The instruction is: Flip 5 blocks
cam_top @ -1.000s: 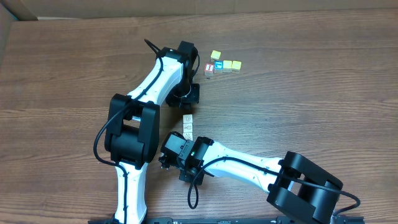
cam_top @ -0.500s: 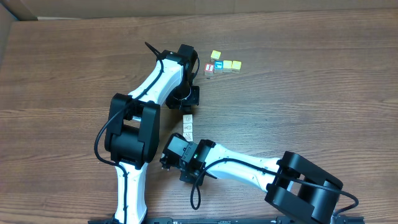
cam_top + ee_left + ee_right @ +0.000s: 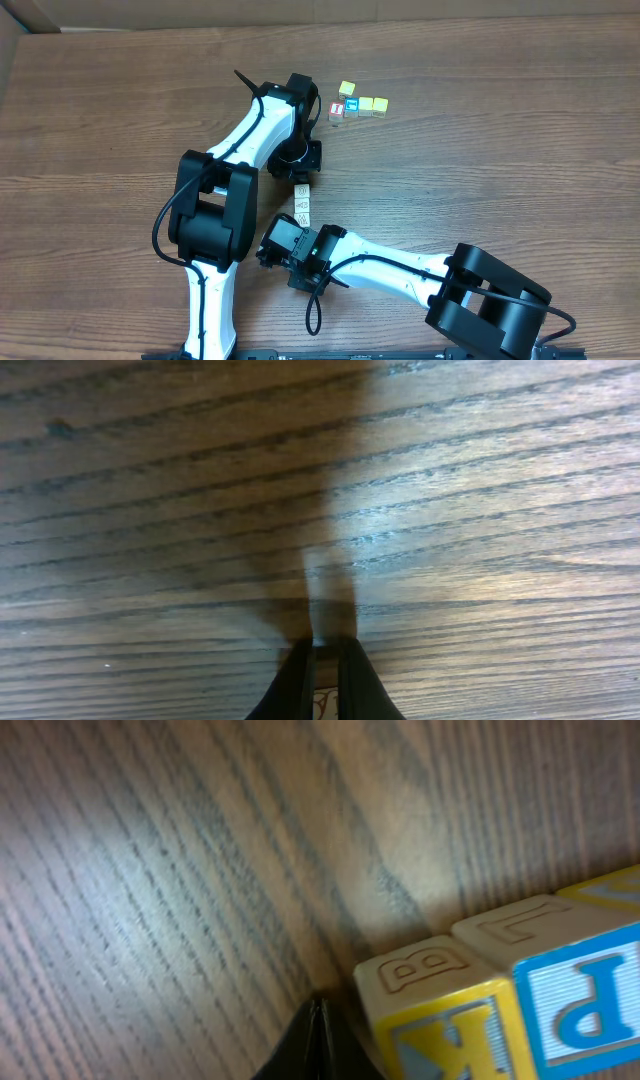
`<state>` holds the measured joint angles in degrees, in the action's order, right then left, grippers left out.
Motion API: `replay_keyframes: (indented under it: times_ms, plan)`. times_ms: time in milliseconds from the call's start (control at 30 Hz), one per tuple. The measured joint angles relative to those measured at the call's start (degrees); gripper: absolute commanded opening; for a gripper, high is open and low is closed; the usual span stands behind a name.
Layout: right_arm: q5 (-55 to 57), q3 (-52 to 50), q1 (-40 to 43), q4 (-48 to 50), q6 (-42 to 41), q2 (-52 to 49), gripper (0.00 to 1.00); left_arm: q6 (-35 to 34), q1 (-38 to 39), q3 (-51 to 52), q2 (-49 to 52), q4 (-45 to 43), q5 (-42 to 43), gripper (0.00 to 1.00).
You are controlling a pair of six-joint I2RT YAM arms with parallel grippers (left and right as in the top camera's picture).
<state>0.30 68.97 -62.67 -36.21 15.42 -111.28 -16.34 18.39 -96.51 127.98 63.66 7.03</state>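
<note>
Right jaws are pressed tight together, tip low over the table (image 3: 150,870) and just beside a row of blocks. Nearest is a yellow-edged block (image 3: 435,1010) with a B on top, and touching it is the blue P block (image 3: 565,975). Left jaws are pinched narrow too, a pale sliver in the slit; held or not, can't tell. Overhead, three whitish blocks line up between the wrists.

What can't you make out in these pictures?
Left wrist: pale sliver inside the left end effector, cut off by the bottom edge.
Right wrist: lettered blocks cut off at right and bottom edges.
Overhead: those blocks hidden beneath the right arm; drawings on the whitish blocks too small.
</note>
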Motion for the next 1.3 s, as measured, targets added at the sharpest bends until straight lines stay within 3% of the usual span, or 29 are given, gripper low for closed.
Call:
replay_keyframes:
  times_ms: [1300]
  plan:
    - [1.44,-0.04,2.21,3.87,-0.17,0.0,0.04,-0.22,0.0,0.07,-0.02,-4.57,0.5,0.04]
